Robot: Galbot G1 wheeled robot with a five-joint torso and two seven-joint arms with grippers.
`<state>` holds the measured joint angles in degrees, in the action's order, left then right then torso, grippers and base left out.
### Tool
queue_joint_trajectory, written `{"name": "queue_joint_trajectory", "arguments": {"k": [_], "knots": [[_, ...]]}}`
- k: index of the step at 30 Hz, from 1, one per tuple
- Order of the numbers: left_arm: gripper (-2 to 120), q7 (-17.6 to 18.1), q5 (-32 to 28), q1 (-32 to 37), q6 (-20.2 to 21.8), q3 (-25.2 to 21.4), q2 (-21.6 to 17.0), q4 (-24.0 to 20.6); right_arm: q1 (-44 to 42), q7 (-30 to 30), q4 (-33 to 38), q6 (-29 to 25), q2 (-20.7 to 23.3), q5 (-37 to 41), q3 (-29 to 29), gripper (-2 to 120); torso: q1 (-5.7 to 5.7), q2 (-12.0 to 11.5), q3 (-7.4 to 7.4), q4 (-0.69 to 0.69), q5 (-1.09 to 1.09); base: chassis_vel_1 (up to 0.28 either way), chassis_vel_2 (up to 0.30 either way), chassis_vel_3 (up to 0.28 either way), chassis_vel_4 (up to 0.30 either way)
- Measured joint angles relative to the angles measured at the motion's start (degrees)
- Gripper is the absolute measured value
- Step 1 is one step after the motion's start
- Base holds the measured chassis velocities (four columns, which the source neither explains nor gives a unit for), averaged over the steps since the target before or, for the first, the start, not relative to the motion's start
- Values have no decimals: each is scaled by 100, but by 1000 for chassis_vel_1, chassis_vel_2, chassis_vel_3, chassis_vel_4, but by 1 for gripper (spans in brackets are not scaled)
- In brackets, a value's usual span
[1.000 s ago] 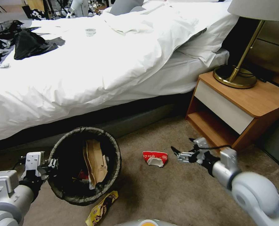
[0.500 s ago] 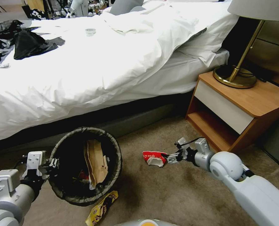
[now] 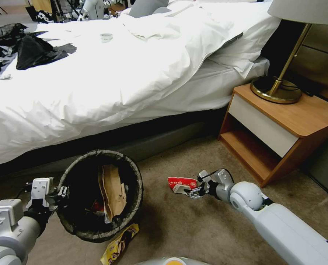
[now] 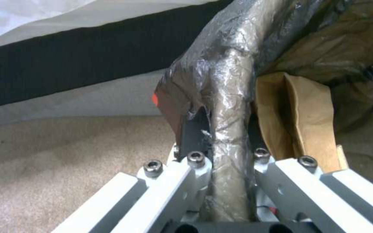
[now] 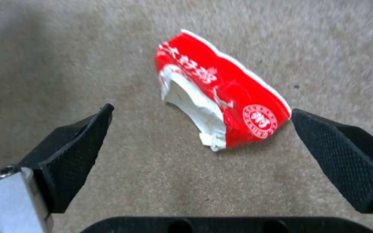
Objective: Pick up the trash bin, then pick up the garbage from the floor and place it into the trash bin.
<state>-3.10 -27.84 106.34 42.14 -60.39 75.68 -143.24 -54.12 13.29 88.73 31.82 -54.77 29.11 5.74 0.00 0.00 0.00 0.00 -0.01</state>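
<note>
Reaching low over carpet, right gripper (image 3: 192, 191) sits at red-and-white wrapper (image 3: 181, 184), pads (image 5: 72, 152) spread wide, wrapper between them, nothing gripped. Wrapper lies flat on carpet (image 3: 208, 228), at 3 o'clock from trash bin (image 3: 99, 195). Left gripper (image 3: 62, 192) pinches bin rim at bin's 9 o'clock, fingers (image 4: 195, 129) clamped either side of liner-wrapped edge. Bin tilted, mouth facing up toward robot, tan paper bag (image 3: 112, 191) inside. Yellow snack packet (image 3: 119, 243) on carpet at bin's 6 o'clock, touching its wall. Bed (image 3: 97, 84) at 12 o'clock, nightstand (image 3: 282, 125) at 2 o'clock.
</note>
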Motion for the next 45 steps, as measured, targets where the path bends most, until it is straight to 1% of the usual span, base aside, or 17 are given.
{"name": "queue_joint_trajectory", "arguments": {"k": [1, 3, 4, 9, 14, 17, 25, 35, 40, 42, 44, 45], "knots": [[1, 0, 0, 0, 0, 0, 0, 0, 0, 0, 0, 0, 0, 0, 0, 100, 0, 0, 0, 0, 0, 0, 0, 0, 0], [1, -1, 1, -2, 0, 5, 0, 0, 120, -59, -299, -84, -125, -54, 112, 100, 0, 0, 0, 0, 1, 0, 0, 0, 0], [1, -1, 1, -2, 0, 5, 0, 0, 120, -59, -299, -84, -125, -54, 112, 100, 0, 0, 0, 0, 1, 0, 0, 0, 0], [1, -1, 6, 2, 0, 9, 4, 0, 370, -78, -752, -209, -355, -180, 308, 100, 0, 0, 0, 0, 0, 0, 0, 0, 0], [1, 0, 10, 9, 0, 9, 4, 0, 482, -82, -957, -259, -484, -233, 402, 100, 0, 0, 0, 0, 0, 0, 0, 0, 0], [1, 0, 12, 22, 0, 9, -1, 0, 627, -96, -1247, -352, -667, -354, 464, 100, 0, 0, 0, 1, 2, 0, 0, 0, 0], [1, 3, 21, 32, 0, 9, -3, 0, 818, -95, -1718, -490, -948, -555, 570, 100, 0, 0, 0, 0, 0, 0, 0, 0, 0], [1, 8, 39, 36, 0, 24, 10, 0, 885, -46, -2080, -609, -1086, -716, 593, 100, 0, 0, 0, 0, 1, 0, 0, 0, 0], [1, 8, 43, 37, 0, 28, 9, 0, 879, -30, -2134, -639, -1109, -758, 593, 100, 0, 0, 0, 0, 0, 0, 0, 0, 0], [1, 9, 45, 38, 0, 29, 9, 0, 871, -28, -2152, -658, -1124, -773, 593, 98, 0, 0, 0, 0, 1, 0, 0, 0, 0], [1, 10, 48, 40, 0, 30, 8, 0, 855, -28, -2178, -685, -1155, -788, 593, 88, 0, 0, 0, 0, 1, 0, 0, 0, 0], [1, 10, 48, 40, 0, 30, 8, 0, 855, -28, -2178, -685, -1155, -788, 593, 88, 0, 0, 0, 0, 1, 0, 0, 0, 0]]}}
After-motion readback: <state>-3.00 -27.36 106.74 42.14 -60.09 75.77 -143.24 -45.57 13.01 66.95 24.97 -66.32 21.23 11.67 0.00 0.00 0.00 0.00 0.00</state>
